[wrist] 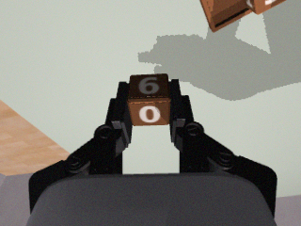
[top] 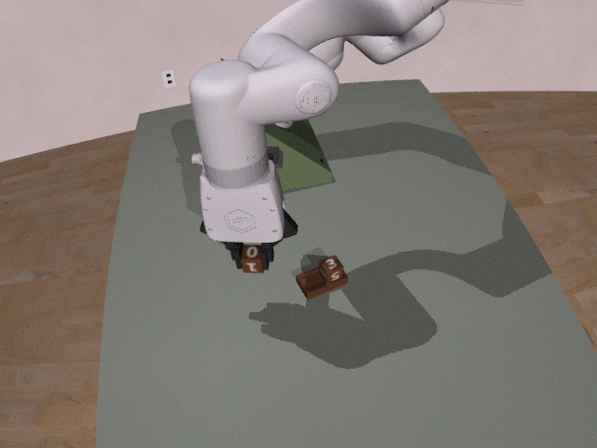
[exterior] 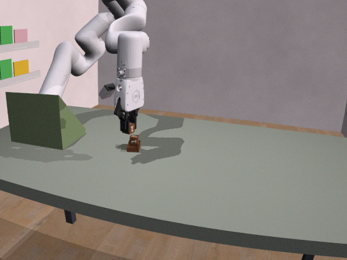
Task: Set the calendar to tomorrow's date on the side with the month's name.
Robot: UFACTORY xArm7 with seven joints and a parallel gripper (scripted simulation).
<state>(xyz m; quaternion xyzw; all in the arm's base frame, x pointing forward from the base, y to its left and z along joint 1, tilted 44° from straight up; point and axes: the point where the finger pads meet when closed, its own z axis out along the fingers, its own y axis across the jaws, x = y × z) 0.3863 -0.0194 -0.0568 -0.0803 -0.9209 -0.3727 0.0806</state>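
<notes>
My gripper [top: 252, 260] [exterior: 129, 127] [wrist: 150, 93] points down, shut on a brown cube [top: 252, 259] [exterior: 131, 128] [wrist: 149, 113]. It holds the cube above the table, left of the tray in the top view. The held cube shows 0 on top and an upside-down 1 on its side there; the wrist view shows 0 and a shaded 6. The brown tray [top: 322, 287] [exterior: 133, 149] lies on the table, its left half empty in the top view. The other cube [top: 331, 270] [exterior: 134, 140] sits in its right half, with 3 on top and what looks like 5 on its side.
A green wedge-shaped block [top: 308, 168] [exterior: 36, 120] stands on the table, behind the gripper in the top view and left of it in the exterior view. The arm's shadow falls around the tray.
</notes>
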